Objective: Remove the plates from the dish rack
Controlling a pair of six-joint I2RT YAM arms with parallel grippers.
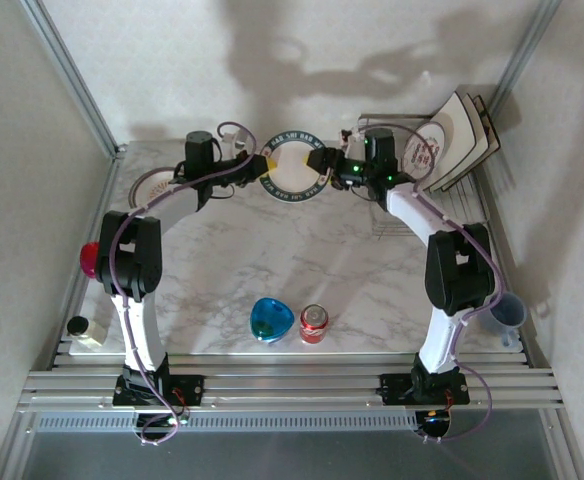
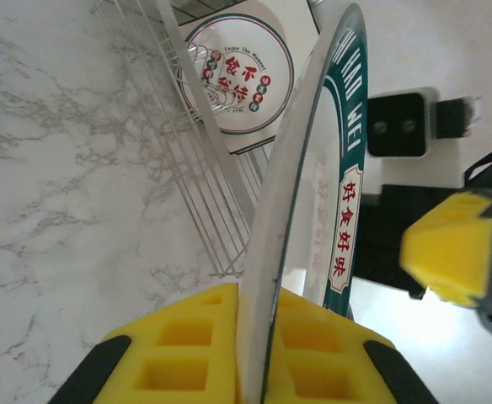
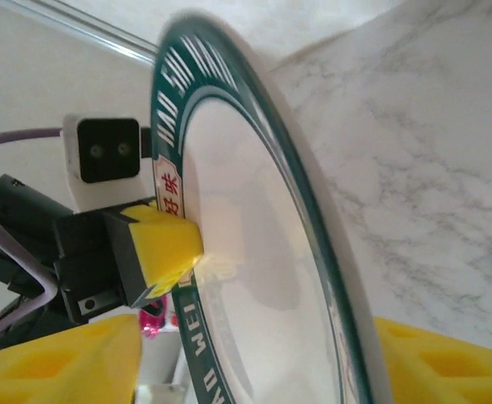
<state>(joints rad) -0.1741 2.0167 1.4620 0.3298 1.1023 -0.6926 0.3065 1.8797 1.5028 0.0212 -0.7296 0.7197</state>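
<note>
I am looking down from the overhead camera at both arms meeting over the far middle of the marble table (image 1: 222, 250). Between them, a round plate (image 1: 294, 165) with a dark green lettered rim is being held roughly flat above the table.

The left claw (image 2: 254, 341) is clamping that plate: in its wrist camera I am seeing the yellow fingers (image 2: 179, 345) pressed against both faces of the rim, the plate edge-on between them.

The right claw (image 3: 246, 362) is standing open. Its two yellow fingers (image 3: 52, 366) are spread wide on either side of the plate, with a clear gap on the face side. In the left wrist view one of its pads is sitting just beside the plate's face, not touching it.

The dish rack (image 2: 187, 160) is lying on the right side of the table, and its silver wires are running just left of the held plate in the left wrist view. Square cream plates (image 1: 462, 135) are leaning at its far right end, one showing a ring of red characters.

A second round plate (image 1: 150, 186) is lying flat at the far left, partly under the left arm. Near the front edge, a blue bowl (image 1: 271, 320) and a red can (image 1: 314, 323) are sitting side by side.
</note>
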